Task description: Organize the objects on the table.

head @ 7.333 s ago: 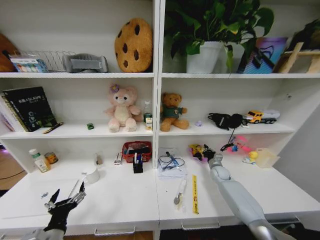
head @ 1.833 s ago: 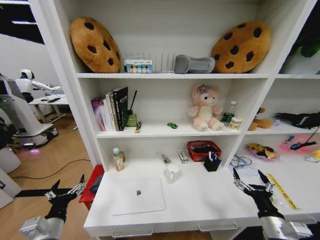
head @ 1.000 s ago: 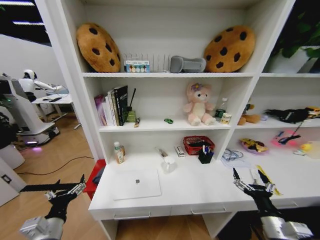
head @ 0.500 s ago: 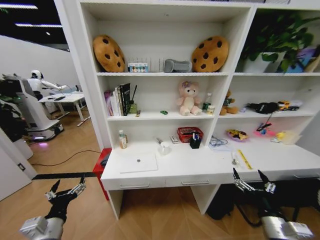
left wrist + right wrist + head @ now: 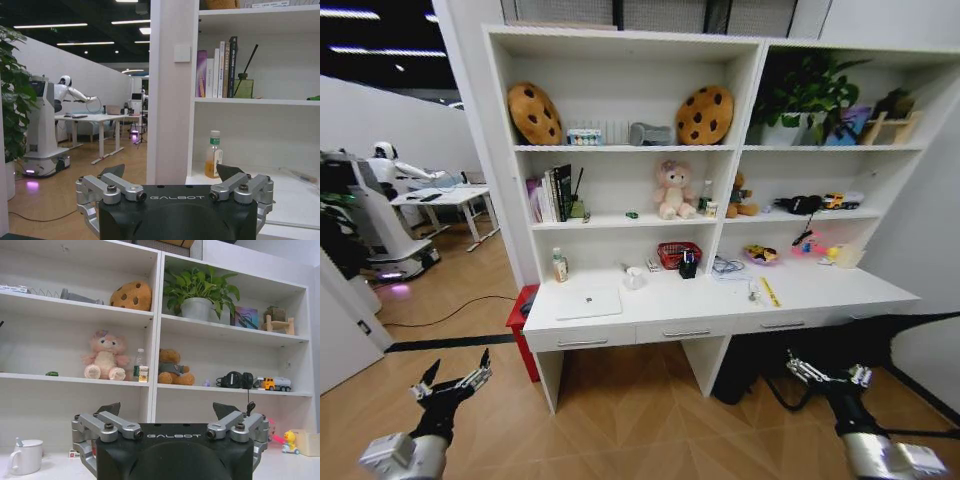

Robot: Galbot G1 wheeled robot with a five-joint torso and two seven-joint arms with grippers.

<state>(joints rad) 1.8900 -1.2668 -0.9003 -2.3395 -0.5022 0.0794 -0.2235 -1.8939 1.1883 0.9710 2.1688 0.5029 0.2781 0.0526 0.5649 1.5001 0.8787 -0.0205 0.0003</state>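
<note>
The robot has backed away from the long white desk with shallow drawers point(image 5: 720, 312): some seconds ago the desk filled the lower middle of the head view, and now the whole shelf unit is seen from top to floor, with bare wooden floor between robot and furniture. I judge that the reaching work here is finished, or that the robot goes to another place, because nothing is within reach now. The left gripper point(image 5: 452, 383) hangs at seven o'clock in the head view and the right gripper point(image 5: 828, 376) at five o'clock, both higher than the desk top, with fingers spread apart and holding nothing. The slim silver laptop point(image 5: 588, 303) lies closed and flat on the left part of the desk top, its long axis along the front edge of the desk, from nine to three o'clock. The tiny green toy car point(image 5: 632, 215) sits on the middle shelf, at nine o'clock from the pink plush bear point(image 5: 672, 190); its direction I cannot tell. The marker pens are too small to find.
</note>
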